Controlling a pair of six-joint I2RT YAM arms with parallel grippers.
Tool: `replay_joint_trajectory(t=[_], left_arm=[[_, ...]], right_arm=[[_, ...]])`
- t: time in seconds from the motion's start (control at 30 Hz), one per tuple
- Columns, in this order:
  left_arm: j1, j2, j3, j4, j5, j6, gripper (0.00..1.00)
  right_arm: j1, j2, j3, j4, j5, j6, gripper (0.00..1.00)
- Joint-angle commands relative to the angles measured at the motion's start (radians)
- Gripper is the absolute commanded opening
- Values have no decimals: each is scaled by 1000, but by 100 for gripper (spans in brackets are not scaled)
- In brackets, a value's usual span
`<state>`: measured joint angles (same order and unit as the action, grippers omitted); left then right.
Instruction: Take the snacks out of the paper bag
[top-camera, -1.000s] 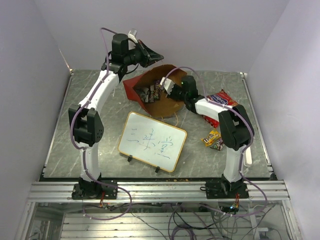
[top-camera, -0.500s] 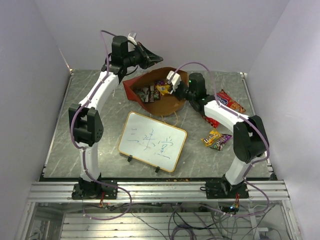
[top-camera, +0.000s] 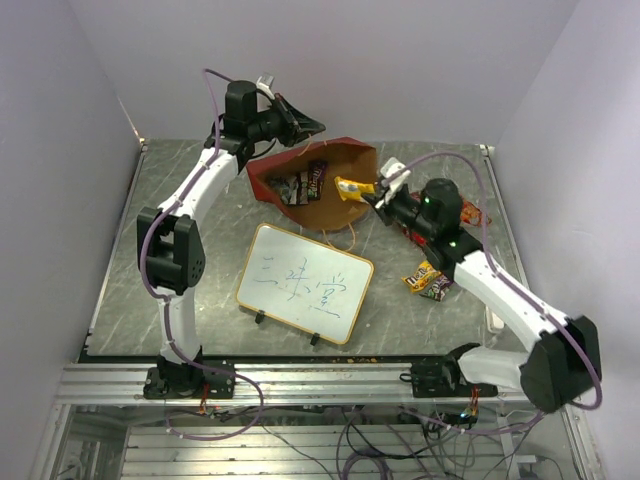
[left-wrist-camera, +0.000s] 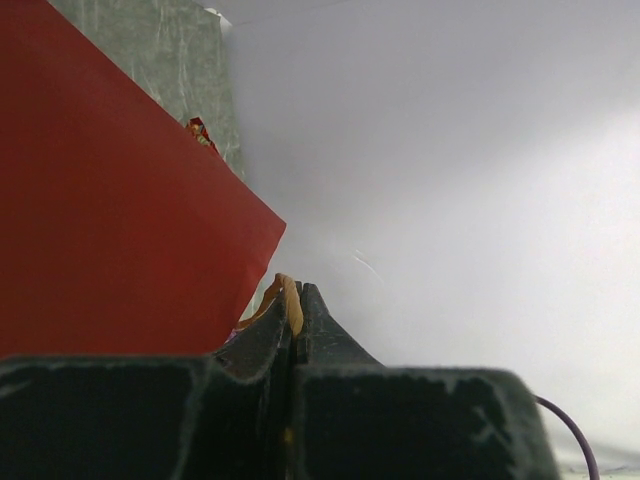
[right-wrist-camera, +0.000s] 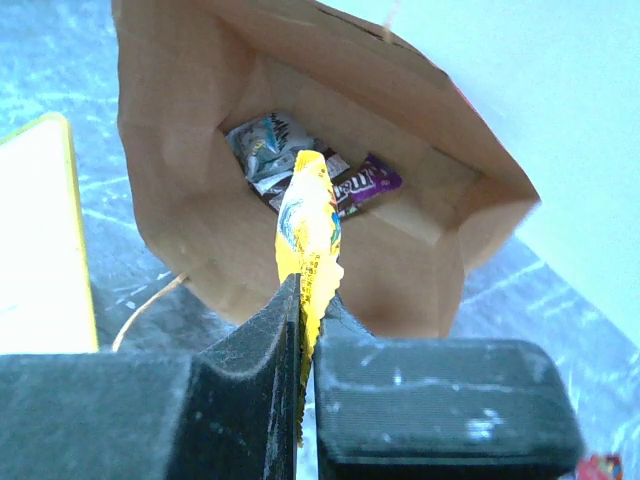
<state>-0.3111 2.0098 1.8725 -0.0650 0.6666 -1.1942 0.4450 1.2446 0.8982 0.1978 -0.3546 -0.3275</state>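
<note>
Chip bag (top-camera: 468, 212) mostly hidden behind the right arm | right gripper (right-wrist-camera: 300, 300) closed tight on yellow packet (right-wrist-camera: 310, 225) — pulled back since a second ago from inside the bag (top-camera: 335, 212) to just outside its mouth | other packets (right-wrist-camera: 345, 185) lie deep inside, beyond the fingertips | left gripper (left-wrist-camera: 297, 298) pinched shut on handle (left-wrist-camera: 284, 298) — bag top cut off there.

Bright, even light with faint shadows; right claw (right-wrist-camera: 308, 300) soft-focused up close
</note>
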Motion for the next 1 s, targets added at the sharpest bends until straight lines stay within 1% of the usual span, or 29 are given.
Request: replay_joint_trajectory(t=[0.0,0.1,0.17,0.23,0.33,0.37,0.47,0.53,0.6,0.67,0.77,0.83,0.9,0.97], left_arm=[[4,-51,-19,57,11,-7,7],[5,-47,-3,50,9,6,7],[4,-48,-4,46,-5,15,7],[3,-47,-12,50,-11,9,7],[3,-44,-18,67,-4,-6,7],[1,-44,-16,66,-4,0,7],[1,-46,-15,41,-11,26,7],[1,-47,-27,46,-12,15,7],[-1,-55,-42,65,-5,1,7],[-2,-61,-37,42,-5,22,7],[-2,-54,-11,-10,-16,62,7],[-3,-52,-15,14,-6,38,7],[-3,-57,-24,36,-1,27,7],[-3,-54,-8,-1,-7,53,7]], right_arm=[[-3,-145,-73,-24,190,227,0],[-3,-248,-123,-110,318,306,0],[-2,-308,-142,-187,395,330,0],[-3,-354,-141,-281,483,344,0],[-3,-376,-131,-446,594,330,0],[-3,-375,-137,-481,605,299,0],[-3,-349,-143,-604,616,127,0],[-13,-330,-132,-644,648,51,0],[-14,-316,-122,-653,720,-11,0],[-14,-299,-125,-656,762,-72,0],[-13,-279,-139,-724,777,-199,0],[-12,-282,-159,-749,811,-257,0],[-12,-287,-185,-731,842,-288,0],[-12,-298,-212,-704,832,-324,0]])
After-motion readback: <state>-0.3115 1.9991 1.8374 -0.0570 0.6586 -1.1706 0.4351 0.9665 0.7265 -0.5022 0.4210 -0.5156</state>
